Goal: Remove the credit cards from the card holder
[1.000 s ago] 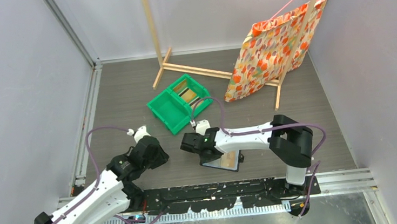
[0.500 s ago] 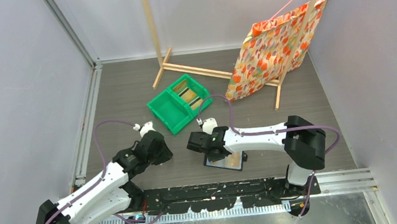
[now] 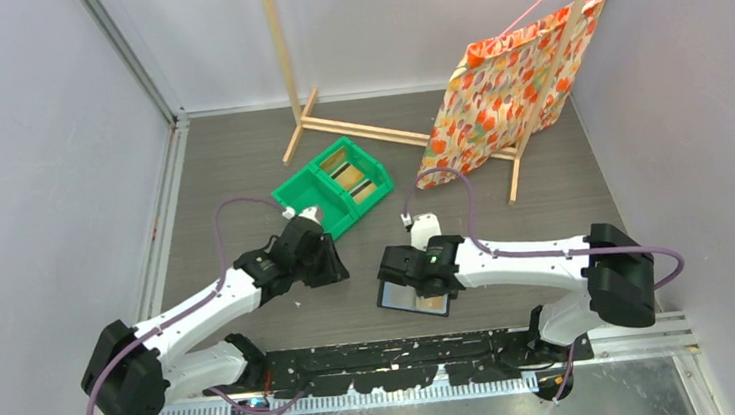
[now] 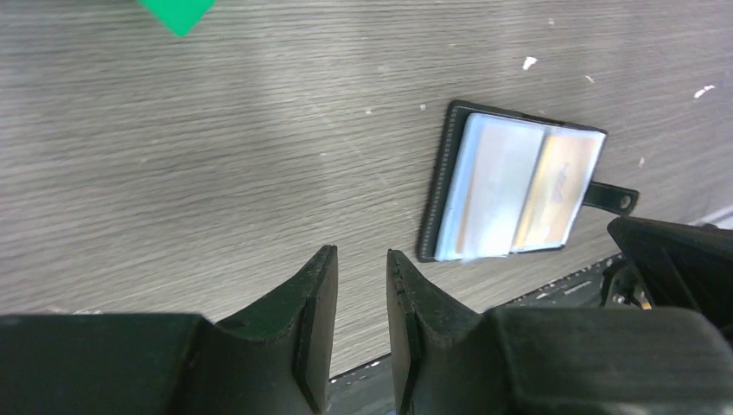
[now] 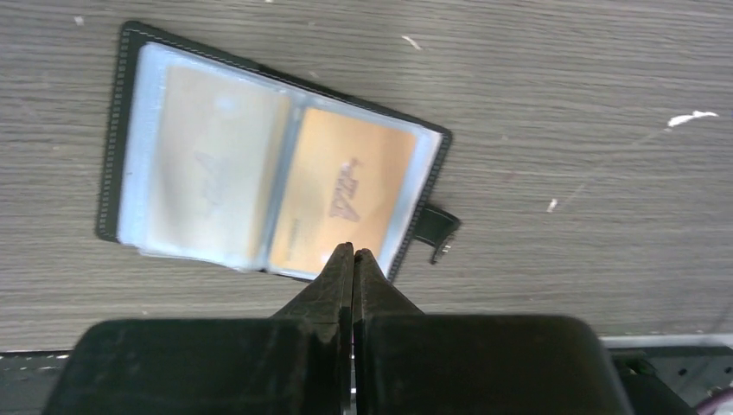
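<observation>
The card holder (image 5: 130, 147) lies open and flat on the table, its strap to the right. An orange credit card (image 5: 346, 186) shows in its right pocket. A paler credit card (image 5: 212, 164) sits behind the cloudy plastic of the left pocket. My right gripper (image 5: 353, 251) is shut, with nothing between its fingers, and its tips are over the orange card's near edge. In the top view the right gripper (image 3: 405, 276) hangs over the card holder (image 3: 414, 302). My left gripper (image 4: 361, 252) is open and empty, left of the card holder (image 4: 445, 199).
A green two-compartment bin (image 3: 314, 190) stands behind the left gripper (image 3: 335, 270), with tan striped flat pieces (image 3: 359, 180) in its right compartment. A wooden rack (image 3: 357, 128) and an orange flowered cloth (image 3: 503, 85) stand at the back.
The right gripper has shut and shifted right over the card holder. The left arm has swung forward and right, toward the card holder.
</observation>
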